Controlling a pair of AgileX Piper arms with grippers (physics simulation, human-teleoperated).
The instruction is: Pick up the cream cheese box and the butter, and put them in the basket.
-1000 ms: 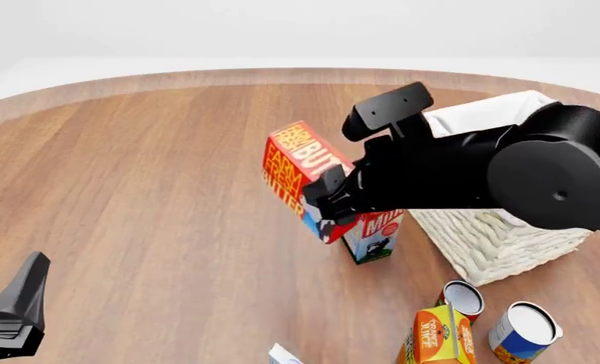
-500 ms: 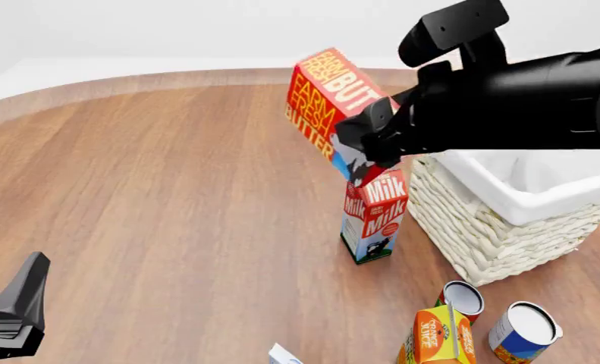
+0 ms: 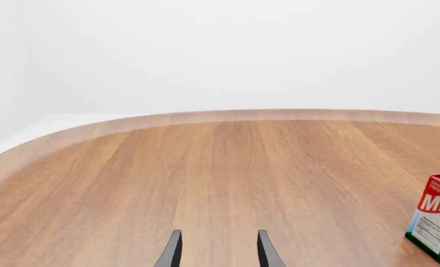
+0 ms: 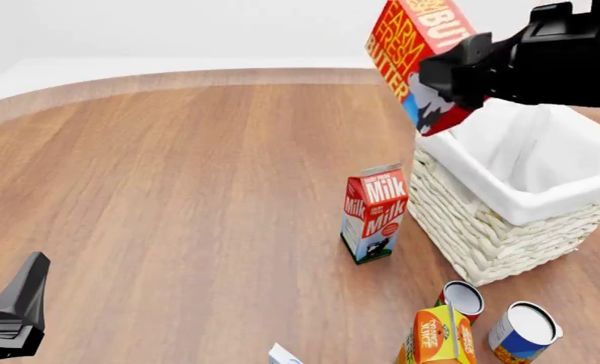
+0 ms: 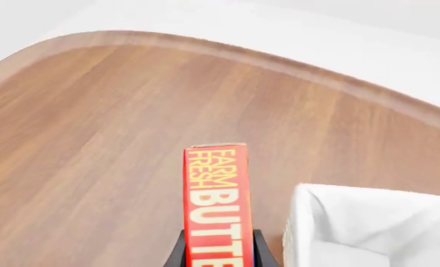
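The butter is a red and orange carton held high in the air, tilted, near the basket's far-left corner. My right gripper is shut on its lower end. In the right wrist view the butter stands out between the fingers, with the basket's white liner beside it. The cream-white wicker basket stands at the right of the table. Only a pale corner of the cream cheese box shows at the bottom edge. My left gripper is open over bare wood at the near left.
A red-white Milk carton stands upright just left of the basket, also seen as the Milk carton. An orange juice carton and two tin cans sit near the front right. The table's curved far edge runs behind.
My right arm has lifted the butter from in front of the Milk carton up and to the right, toward the basket. The left arm has not moved.
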